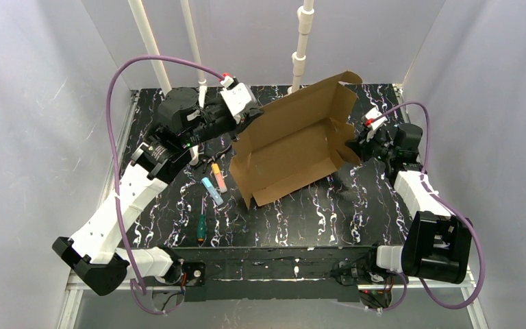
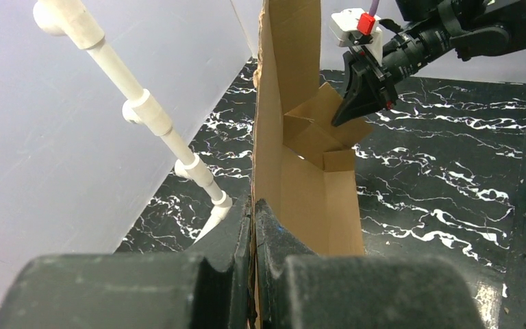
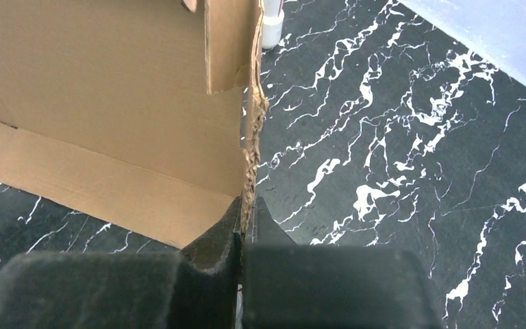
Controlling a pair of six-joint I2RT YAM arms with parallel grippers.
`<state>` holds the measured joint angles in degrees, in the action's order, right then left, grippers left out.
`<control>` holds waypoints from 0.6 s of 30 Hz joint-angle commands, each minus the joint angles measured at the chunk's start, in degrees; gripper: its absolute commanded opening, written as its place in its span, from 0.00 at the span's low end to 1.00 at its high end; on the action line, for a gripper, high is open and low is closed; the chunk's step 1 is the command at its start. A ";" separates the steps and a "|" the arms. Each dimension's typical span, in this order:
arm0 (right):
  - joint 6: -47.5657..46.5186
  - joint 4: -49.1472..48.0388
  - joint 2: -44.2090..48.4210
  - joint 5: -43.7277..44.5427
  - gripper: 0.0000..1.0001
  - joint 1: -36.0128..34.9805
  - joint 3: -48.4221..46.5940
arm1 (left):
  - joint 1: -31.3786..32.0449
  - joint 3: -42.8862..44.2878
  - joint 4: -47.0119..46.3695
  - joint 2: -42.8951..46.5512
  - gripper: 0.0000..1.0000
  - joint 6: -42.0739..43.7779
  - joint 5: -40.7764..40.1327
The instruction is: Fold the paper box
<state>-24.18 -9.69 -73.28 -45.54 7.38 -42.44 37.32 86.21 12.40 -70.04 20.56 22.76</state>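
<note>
While both hands pinch opposite edges, the paper box (image 1: 294, 144) sits half-formed and tilted over the middle of the table (image 1: 315, 219). The left hand (image 2: 253, 209) is clamped on its tall wall, and the right hand (image 3: 246, 212) is closed on a side-wall edge. One grip should probably anchor while the other turns its panel along the crease. White pipes (image 1: 300, 48) crowd the rear and pens (image 1: 214, 184) lie to the left, so the freest room looks to be near and right.

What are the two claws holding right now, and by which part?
Both hold the paper box. The left claw pinches the left end of its tall back wall, and the right claw pinches the raw edge of its right side wall.
</note>
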 commanded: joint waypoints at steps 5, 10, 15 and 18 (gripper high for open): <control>1.76 -8.70 1.81 6.27 0.01 -2.76 1.69 | 2.23 -0.35 -2.12 1.00 0.00 -3.01 -3.57; 1.26 -10.24 2.08 8.45 0.01 -3.80 3.07 | 3.58 -0.17 -2.11 0.21 0.00 -4.38 -4.45; 0.04 -11.05 2.01 10.24 0.01 -4.88 3.78 | 4.96 -0.50 -2.27 -0.14 0.00 -5.86 -4.39; 0.06 -12.01 2.00 10.60 0.01 -5.07 4.64 | 5.65 -1.52 -2.47 0.32 0.00 -6.96 -2.93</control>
<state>-22.90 -17.54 -72.60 -35.88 2.92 -39.18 41.87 85.78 12.12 -70.30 15.64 18.44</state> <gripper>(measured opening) 0.042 0.010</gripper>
